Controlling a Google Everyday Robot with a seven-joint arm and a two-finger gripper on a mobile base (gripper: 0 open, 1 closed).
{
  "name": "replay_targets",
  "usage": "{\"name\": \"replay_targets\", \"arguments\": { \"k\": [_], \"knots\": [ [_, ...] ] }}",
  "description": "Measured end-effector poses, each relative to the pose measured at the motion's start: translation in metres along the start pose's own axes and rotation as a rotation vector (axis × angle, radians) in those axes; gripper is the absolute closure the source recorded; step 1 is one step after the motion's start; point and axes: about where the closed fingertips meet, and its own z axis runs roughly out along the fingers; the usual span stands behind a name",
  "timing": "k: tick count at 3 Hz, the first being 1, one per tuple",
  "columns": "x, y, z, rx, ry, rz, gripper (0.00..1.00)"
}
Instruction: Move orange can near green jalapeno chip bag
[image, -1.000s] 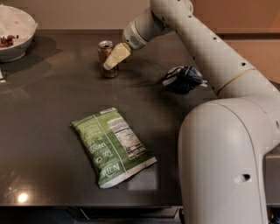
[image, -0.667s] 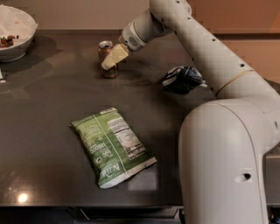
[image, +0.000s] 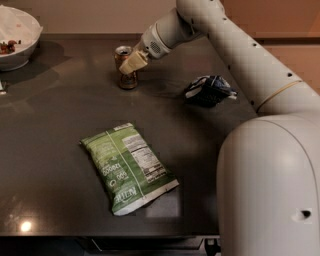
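The orange can (image: 123, 77) stands upright on the dark table (image: 60, 130) at the back centre. My gripper (image: 131, 65) is at the can's upper right side, its beige tip overlapping the can's top half. The green jalapeno chip bag (image: 128, 166) lies flat in the middle front of the table, well in front of the can, with its white nutrition panel facing up.
A small dark navy-and-white bag (image: 208, 90) lies to the right of the can, under my arm. A white bowl (image: 17, 37) with food stands at the back left corner. My white arm and base (image: 270, 175) fill the right side.
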Motion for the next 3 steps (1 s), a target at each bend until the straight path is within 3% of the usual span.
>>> {"name": "replay_targets", "arguments": {
  "k": [1,2,3],
  "knots": [
    [0.010,0.022,-0.022,-0.034,0.018,-0.009,0.85],
    [0.021,0.048,-0.042,-0.076,0.015,-0.025,1.00],
    [0.039,0.081,-0.063,-0.128,0.001,-0.044,1.00]
  ]
}}
